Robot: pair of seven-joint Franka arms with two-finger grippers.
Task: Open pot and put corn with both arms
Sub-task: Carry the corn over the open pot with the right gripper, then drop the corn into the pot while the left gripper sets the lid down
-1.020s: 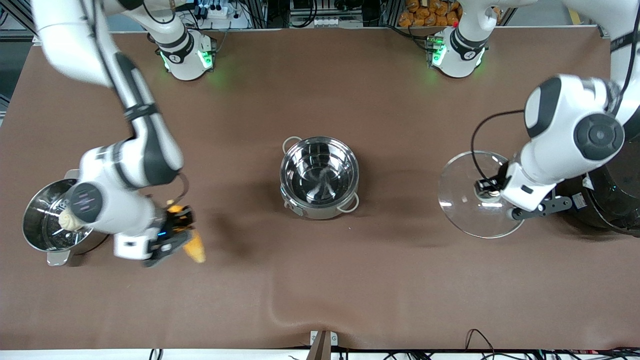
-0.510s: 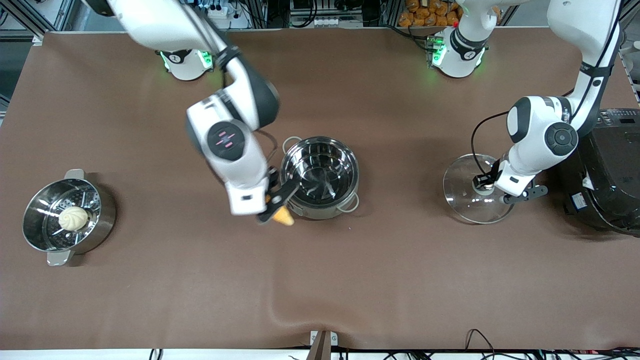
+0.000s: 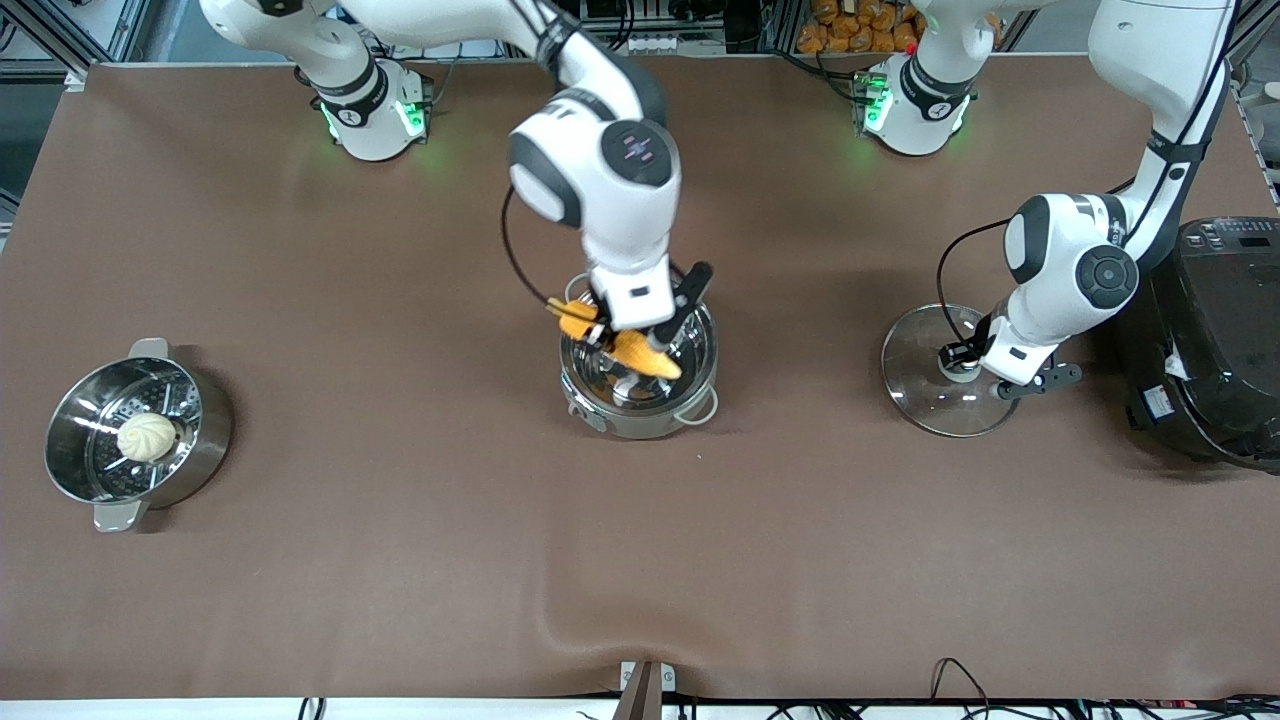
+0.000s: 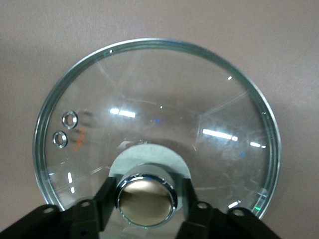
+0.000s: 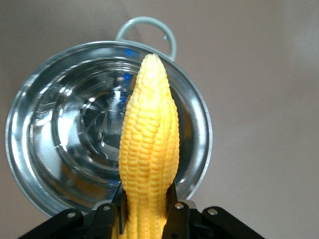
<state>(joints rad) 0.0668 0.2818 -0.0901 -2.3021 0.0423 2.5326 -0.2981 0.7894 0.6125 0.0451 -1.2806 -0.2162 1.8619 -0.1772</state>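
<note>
The steel pot stands open in the middle of the table, and its inside holds nothing. My right gripper is shut on the yellow corn and holds it over the pot's mouth. In the right wrist view the corn points out from between the fingers over the pot. The glass lid is low at the table toward the left arm's end. My left gripper is opening around its coppery knob. The lid fills the left wrist view.
A steel steamer basket with a pale bun stands toward the right arm's end. A big dark cooker stands beside the lid at the left arm's end. The brown cloth has a ripple near the front edge.
My right arm has carried the corn from beside the steamer basket to over the pot. My left gripper has lowered the lid toward the table.
</note>
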